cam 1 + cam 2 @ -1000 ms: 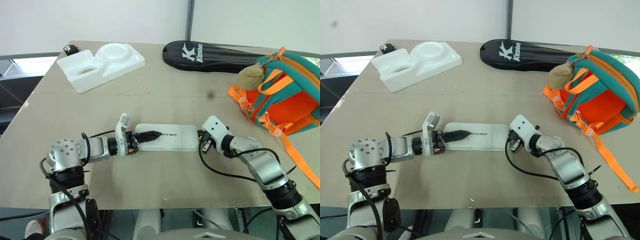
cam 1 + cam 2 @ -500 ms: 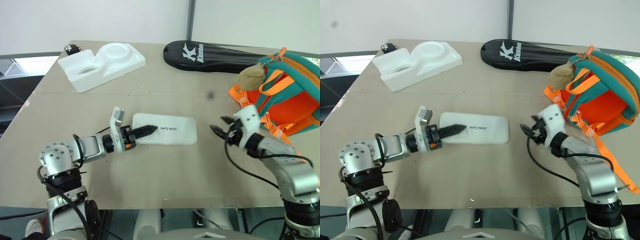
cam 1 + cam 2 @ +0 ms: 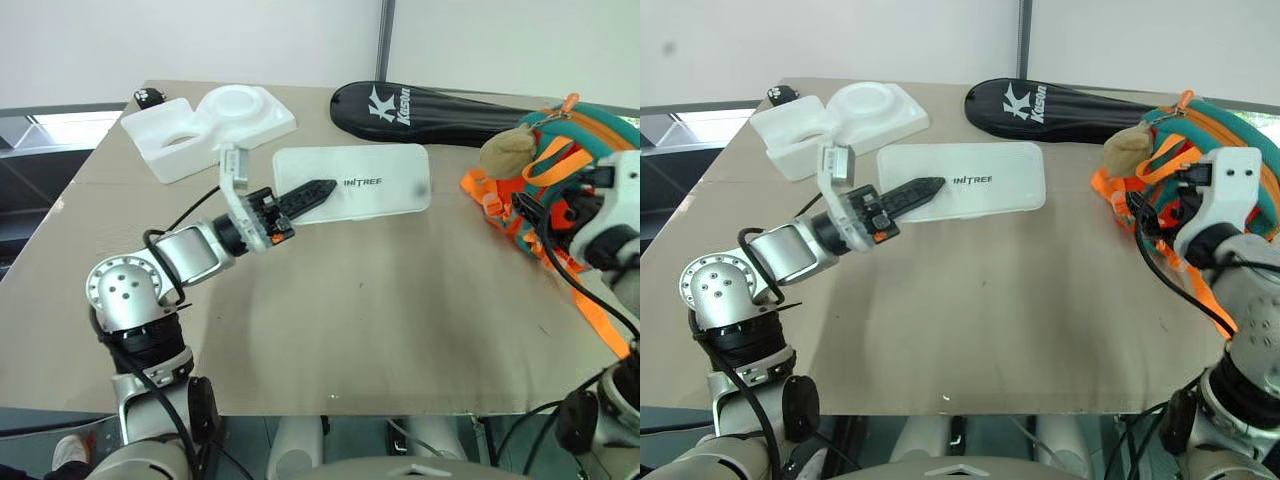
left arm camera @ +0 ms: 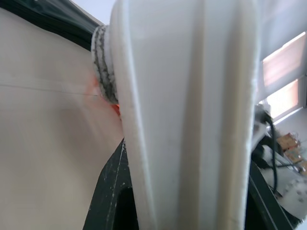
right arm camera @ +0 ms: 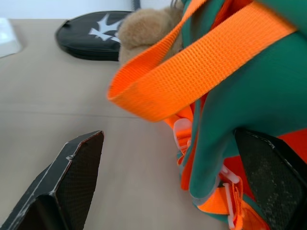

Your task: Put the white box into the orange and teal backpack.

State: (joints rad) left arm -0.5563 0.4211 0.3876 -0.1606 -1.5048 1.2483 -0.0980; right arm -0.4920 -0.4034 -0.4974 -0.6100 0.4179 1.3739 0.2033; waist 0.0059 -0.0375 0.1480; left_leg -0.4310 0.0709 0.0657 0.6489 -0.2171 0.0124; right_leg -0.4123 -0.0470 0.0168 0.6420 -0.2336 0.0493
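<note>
Beige board forms the worktop (image 3: 380, 320), with a pale wall behind it. At one end of the flat white plastic box (image 3: 352, 184) with dark lettering, the left arm's black fingers (image 3: 308, 192) are clamped, holding it lifted and tilted above the worktop. Just beyond it lie a white foam tray with round hollows (image 3: 205, 128) and a long black racket bag (image 3: 440, 110). Near the small orange and teal backpack with a tan plush toy (image 3: 1200, 160), the right arm's fingers (image 5: 67, 187) are spread wide around the backpack's teal edge and orange strap (image 5: 201, 72).
</note>
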